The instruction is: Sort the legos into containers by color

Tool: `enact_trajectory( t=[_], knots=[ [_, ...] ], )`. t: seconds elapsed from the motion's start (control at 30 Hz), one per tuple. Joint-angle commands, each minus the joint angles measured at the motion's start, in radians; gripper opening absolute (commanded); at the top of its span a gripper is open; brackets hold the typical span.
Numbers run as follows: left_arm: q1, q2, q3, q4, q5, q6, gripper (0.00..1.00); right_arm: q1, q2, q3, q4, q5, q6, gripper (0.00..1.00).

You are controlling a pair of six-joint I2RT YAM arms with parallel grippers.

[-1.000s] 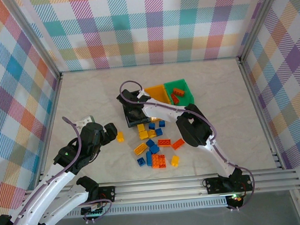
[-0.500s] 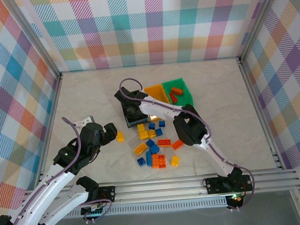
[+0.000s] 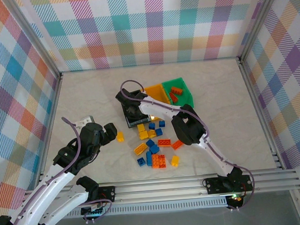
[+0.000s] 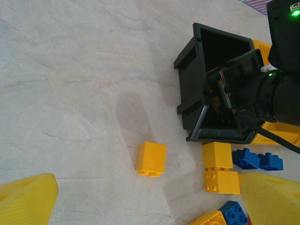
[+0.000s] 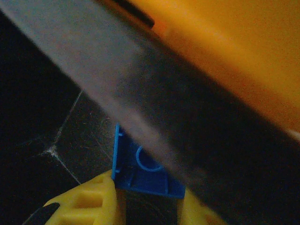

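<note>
Right gripper [image 5: 145,206] sits deep in the black bin [image 4: 190,89], fingers [image 5: 84,206] pinched narrow on a blue brick [image 5: 140,168]. Left gripper [image 4: 147,192] gapes wide, empty, a lone yellow brick [image 4: 151,158] just ahead on the table [image 4: 70,70]. Mind your exit: the wrist crowds the bin wall and could tip or drag it into the loose legos [image 3: 151,142] beside it.
</note>
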Motion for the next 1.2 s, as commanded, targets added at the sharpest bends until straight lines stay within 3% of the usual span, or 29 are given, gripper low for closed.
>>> enact_trajectory(
  t=[0.0,0.13,0.67,0.93,1.17],
  knots=[
    [0.014,-0.005,-0.002,0.003,0.008,0.006,1.00,-0.010,-0.006,-0.017,0.005,0.007,-0.085,0.13],
    [0.015,0.000,-0.002,0.010,0.010,0.006,1.00,-0.011,-0.068,-0.068,0.073,0.022,-0.162,0.08],
    [0.016,0.018,-0.009,0.034,0.033,-0.004,1.00,-0.009,-0.371,-0.377,0.354,-0.058,-0.337,0.06],
    [0.016,0.069,-0.009,0.079,0.073,0.003,1.00,-0.086,-0.591,-0.566,0.286,-0.167,-0.529,0.06],
    [0.016,0.169,-0.010,0.187,0.141,0.026,1.00,-0.179,-0.662,-0.631,0.211,-0.266,-0.730,0.07]
  ],
)
